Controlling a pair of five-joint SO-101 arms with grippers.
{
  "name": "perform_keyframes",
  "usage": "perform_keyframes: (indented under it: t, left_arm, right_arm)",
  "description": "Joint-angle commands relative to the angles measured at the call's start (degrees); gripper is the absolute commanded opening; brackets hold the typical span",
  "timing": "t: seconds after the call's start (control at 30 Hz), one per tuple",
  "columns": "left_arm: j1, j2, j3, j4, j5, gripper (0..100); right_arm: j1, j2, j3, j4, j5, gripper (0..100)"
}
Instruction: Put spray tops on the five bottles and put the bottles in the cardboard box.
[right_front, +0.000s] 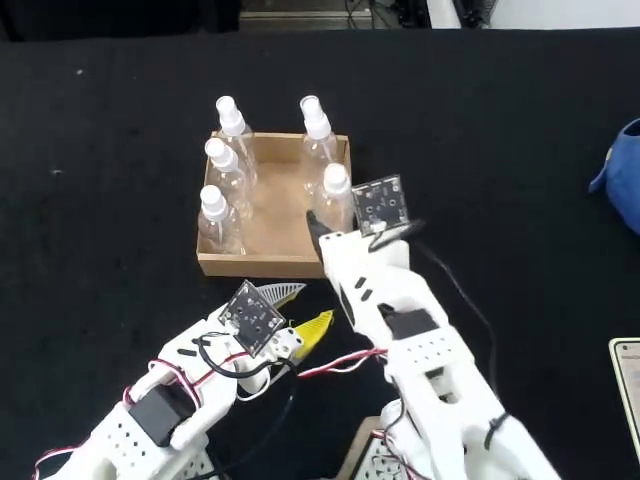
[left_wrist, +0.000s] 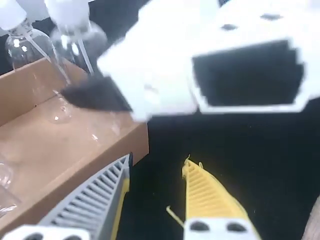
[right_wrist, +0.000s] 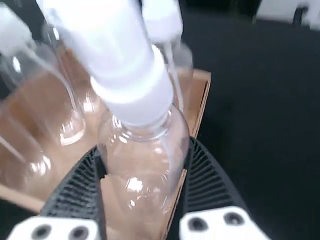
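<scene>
Five clear bottles with white spray tops stand in the cardboard box (right_front: 262, 264). Three are along its left side (right_front: 215, 218), one is at the far right corner (right_front: 317, 128), and one is at the near right (right_front: 336, 192). My right gripper (right_front: 328, 228) is shut on that near right bottle (right_wrist: 142, 127), whose body is held upright between the black fingers (right_wrist: 80, 190) over the box's right part. My left gripper (right_front: 300, 308) sits just in front of the box's near wall (left_wrist: 95, 150), open, with nothing between its grey and yellow fingers (left_wrist: 205, 200).
The right arm's white body (left_wrist: 215, 65) hangs close above and ahead of my left gripper. A blue object (right_front: 620, 180) lies at the right edge of the black table, and a pale card (right_front: 628, 385) is at the lower right.
</scene>
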Motion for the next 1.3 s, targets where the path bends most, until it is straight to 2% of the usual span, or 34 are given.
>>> perform_keyframes:
  t: [0.0, 0.5, 0.73, 1.1, 1.27]
  left_arm:
    - [0.48, -0.79, 1.27, -0.97, 0.53, 3]
    - [-0.04, -0.79, 1.27, 0.09, 0.53, 3]
    - [-0.13, -0.79, 1.27, 0.0, 0.26, 3]
    - [-0.13, -0.79, 1.27, -0.09, 0.0, 3]
    - [-0.13, -0.79, 1.27, -0.09, 0.0, 3]
  right_arm:
    - [-1.23, 5.23, -5.23, -1.85, -0.44, 1.0]
    - [-1.05, 8.84, -6.02, -1.85, -0.44, 1.7]
    - [-1.32, 8.75, -5.85, -1.76, -0.44, 17.2]
    - [-1.41, 8.75, -5.93, -1.76, -0.44, 31.7]
    - [-1.41, 8.75, -5.93, -1.76, -0.44, 33.0]
